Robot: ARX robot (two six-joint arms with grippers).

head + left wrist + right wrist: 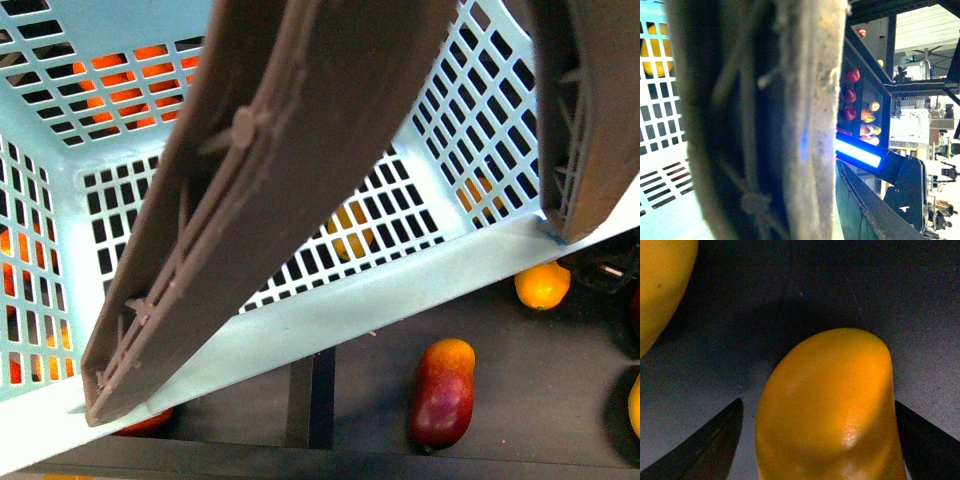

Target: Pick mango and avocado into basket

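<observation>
The light turquoise basket [330, 320] hangs tilted close to the front camera and fills most of that view. Its brown ribbed handles [280, 200] cross in front. My left gripper [822, 210] is shut on the basket handle [765, 125], which is a blur right against the lens. My right gripper [820, 440] is open. Its dark fingertips [715, 440] stand on either side of a yellow-orange mango [830, 405] lying on a dark surface. A red and yellow mango [443, 392] lies below the basket. No avocado is in view.
A yellow-orange fruit [542, 285] lies on the dark shelf by the basket's right corner. More orange fruit [350, 232] shows through the basket's slots. Another yellow fruit [660, 285] lies near the right gripper. Shelves of fruit [852, 95] stand behind.
</observation>
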